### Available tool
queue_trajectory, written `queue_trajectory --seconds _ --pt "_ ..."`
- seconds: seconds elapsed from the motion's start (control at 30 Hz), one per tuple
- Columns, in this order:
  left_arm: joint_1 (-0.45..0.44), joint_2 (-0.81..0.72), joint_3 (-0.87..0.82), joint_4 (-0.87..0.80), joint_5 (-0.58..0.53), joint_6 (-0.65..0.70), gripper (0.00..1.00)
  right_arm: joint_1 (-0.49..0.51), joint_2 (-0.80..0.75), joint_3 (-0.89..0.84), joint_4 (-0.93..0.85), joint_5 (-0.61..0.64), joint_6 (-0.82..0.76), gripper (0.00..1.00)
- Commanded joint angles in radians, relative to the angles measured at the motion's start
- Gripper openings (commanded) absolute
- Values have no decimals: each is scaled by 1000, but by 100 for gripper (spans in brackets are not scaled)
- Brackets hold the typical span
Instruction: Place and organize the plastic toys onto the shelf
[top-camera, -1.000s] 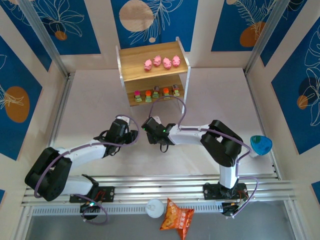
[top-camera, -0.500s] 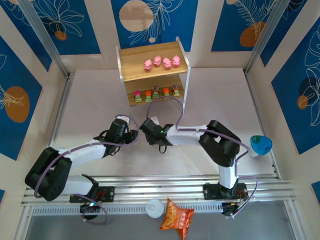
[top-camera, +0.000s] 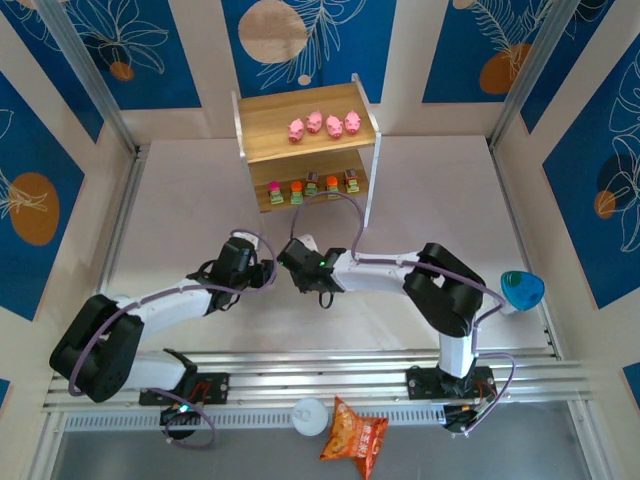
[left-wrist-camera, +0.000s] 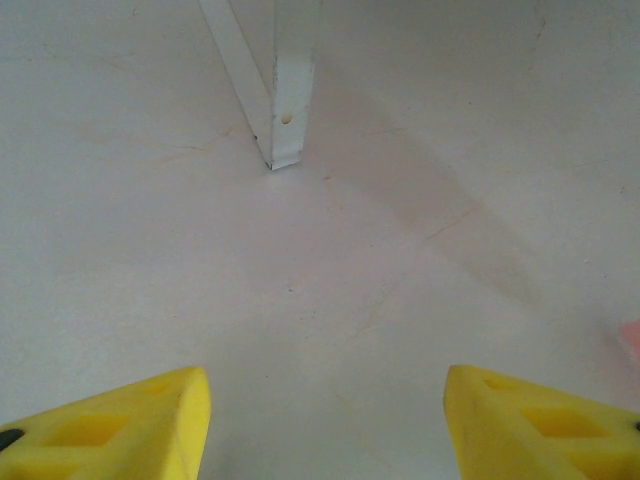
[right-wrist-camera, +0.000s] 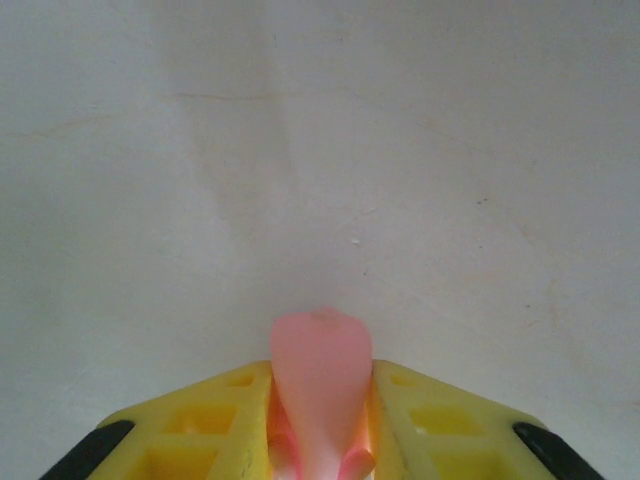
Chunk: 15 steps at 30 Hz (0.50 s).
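Pink pig (right-wrist-camera: 320, 355) sits pinched in the right gripper (right-wrist-camera: 322, 400), near the worktop's (top-camera: 450, 190) middle; the left gripper (left-wrist-camera: 325, 400) hangs half-wide and empty. Lift clear, approach the shelf (top-camera: 373, 170) above its top board (top-camera: 268, 130), and set it upright beside the 4 pigs (top-camera: 323, 124).

Both arms are made in the same way: white round links between thick black joint housings. Along the left arm (top-camera: 165, 298) and the right arm (top-camera: 380, 270) runs a thin purple cable (top-camera: 340, 197), which stands off in loose loops. On the black wrist of the right arm glows a small green light (top-camera: 322, 263). The left gripper (left-wrist-camera: 325, 430) has bright yellow plastic fingers (left-wrist-camera: 130, 420), wedge-shaped, with shallow square recesses. The right gripper (right-wrist-camera: 322, 375) has the same yellow fingers, with black parts at the outer corners.
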Motion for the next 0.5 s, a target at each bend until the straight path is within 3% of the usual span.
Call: queue_trajectory --seconds 0.0,0.47 --pt "12 -2 1 20 17 -14 64 19 -72 48 -50 25 -14 28" --pt "12 -9 0 24 25 -10 64 21 -184 186 -221 26 -48 27"
